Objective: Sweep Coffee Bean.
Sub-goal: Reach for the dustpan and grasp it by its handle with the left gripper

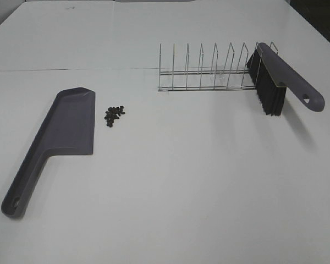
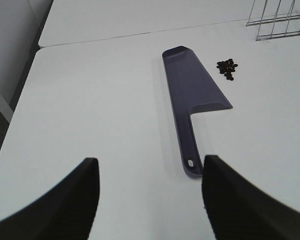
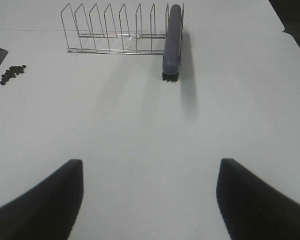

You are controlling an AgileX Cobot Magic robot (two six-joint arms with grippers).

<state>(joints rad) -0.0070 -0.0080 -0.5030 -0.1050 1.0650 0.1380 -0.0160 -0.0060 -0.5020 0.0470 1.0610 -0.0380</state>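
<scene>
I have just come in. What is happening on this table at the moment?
Nothing is being handled yet. The left gripper and the right gripper are both open and hold nothing. The dustpan lies flat on the table, with the beans in a small cluster just beside its pan, on the table and not in it. The brush sits at the right end of the wire rack, apart from both grippers. The sweeping has not started.
</scene>
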